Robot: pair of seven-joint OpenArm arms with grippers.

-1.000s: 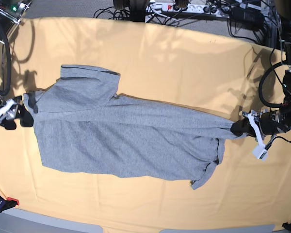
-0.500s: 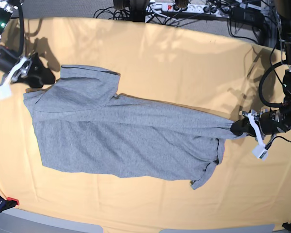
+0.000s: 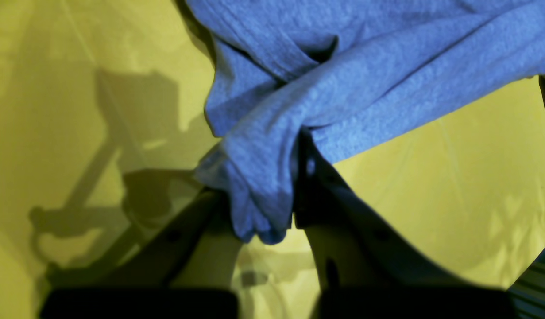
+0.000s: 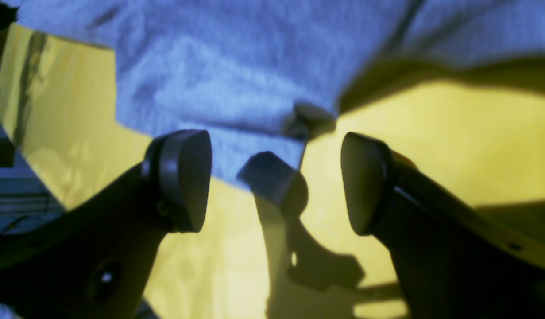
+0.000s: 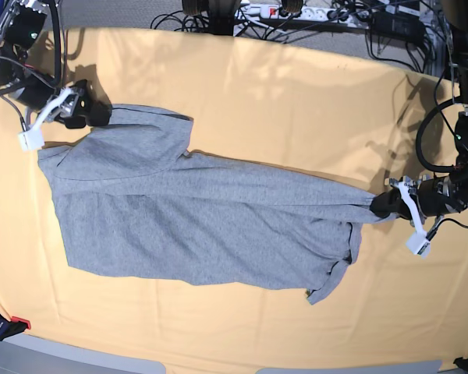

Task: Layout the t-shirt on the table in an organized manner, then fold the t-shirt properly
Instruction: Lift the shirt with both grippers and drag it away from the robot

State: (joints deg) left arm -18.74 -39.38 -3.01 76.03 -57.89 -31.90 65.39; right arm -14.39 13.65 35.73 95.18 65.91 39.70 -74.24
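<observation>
The heather-grey t-shirt lies spread lengthwise across the yellow-orange table, its upper left part folded over itself. My left gripper at the base view's right is shut on a bunched edge of the t-shirt, which is pinched between its fingers. My right gripper hovers at the shirt's upper left corner, open, with nothing between its pads. In the right wrist view the t-shirt edge lies just beyond the fingertips, and a gripper shadow falls on the cloth.
Cables and a power strip run along the table's far edge. A red-tipped clamp sits at the near left corner. Bare table surrounds the shirt on all sides.
My right gripper has swung from the shirt's left edge up and rightwards to its upper left corner, staying open. The left gripper and the shirt have not moved.
</observation>
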